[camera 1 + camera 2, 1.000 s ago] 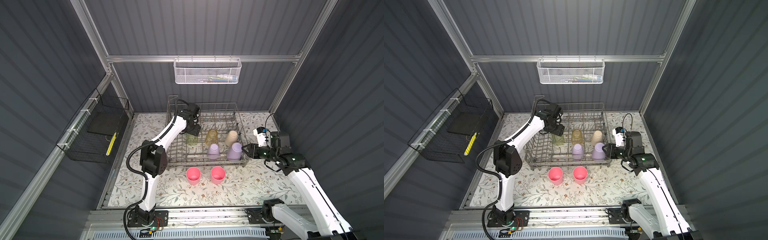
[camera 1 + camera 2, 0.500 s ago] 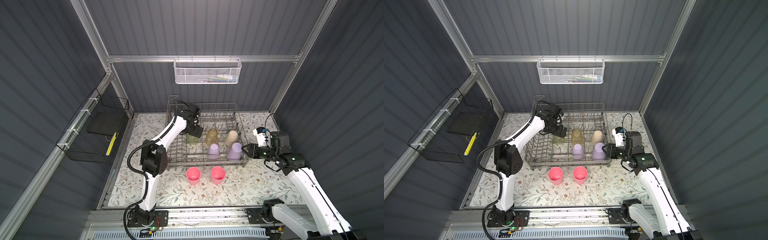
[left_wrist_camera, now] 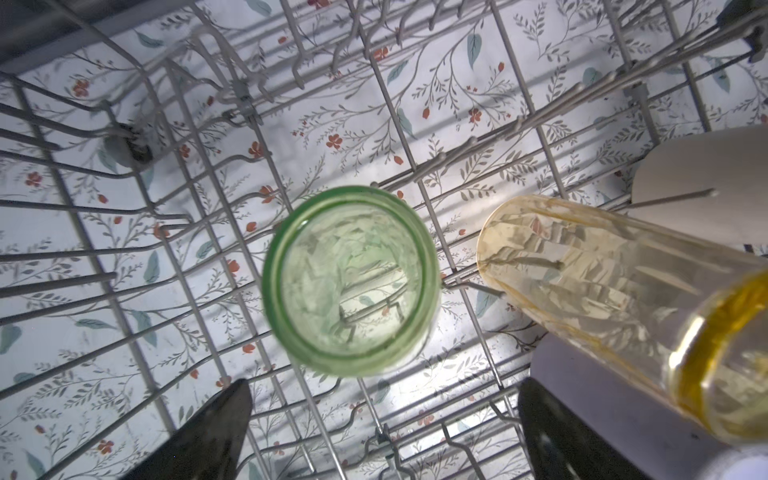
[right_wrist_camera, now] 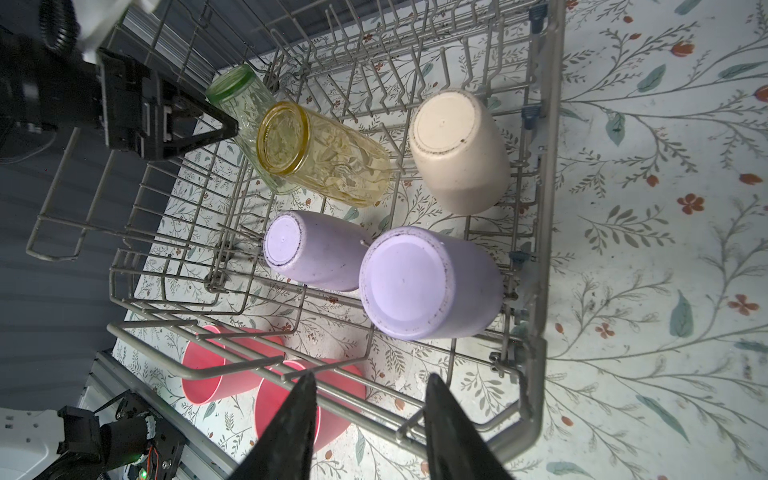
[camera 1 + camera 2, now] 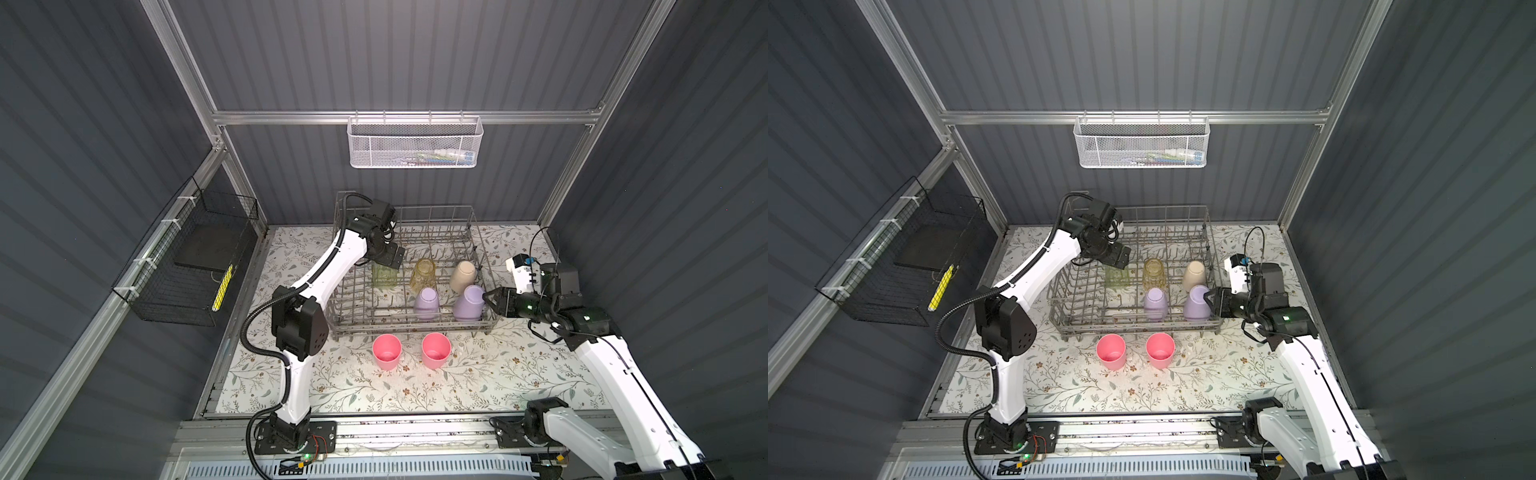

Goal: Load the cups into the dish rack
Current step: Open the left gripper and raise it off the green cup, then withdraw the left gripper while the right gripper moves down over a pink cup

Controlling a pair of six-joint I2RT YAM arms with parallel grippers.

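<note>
The grey wire dish rack (image 5: 415, 332) (image 5: 1133, 328) stands at the back of the mat. Inside it, bottoms up, are a clear green cup (image 5: 384, 276) (image 3: 351, 280), a clear yellow cup (image 5: 424, 272) (image 4: 316, 153), a beige cup (image 5: 463, 275) and two lilac cups (image 5: 427, 302) (image 4: 424, 282). Two pink cups (image 5: 387, 351) (image 5: 436, 350) stand upright on the mat before the rack. My left gripper (image 5: 390, 259) (image 3: 384, 388) hangs open just above the green cup, not touching it. My right gripper (image 5: 488, 301) (image 4: 372, 377) is open and empty at the rack's right side.
A white mesh basket (image 5: 415, 143) hangs on the back wall. A black wire basket (image 5: 187, 266) hangs on the left wall. The floral mat (image 5: 478, 386) extends in front of the pink cups. The rack's wire sides are below my left gripper.
My left gripper's jaws have spread wider, clear of the green cup that now stands in the rack. The right arm has not moved.
</note>
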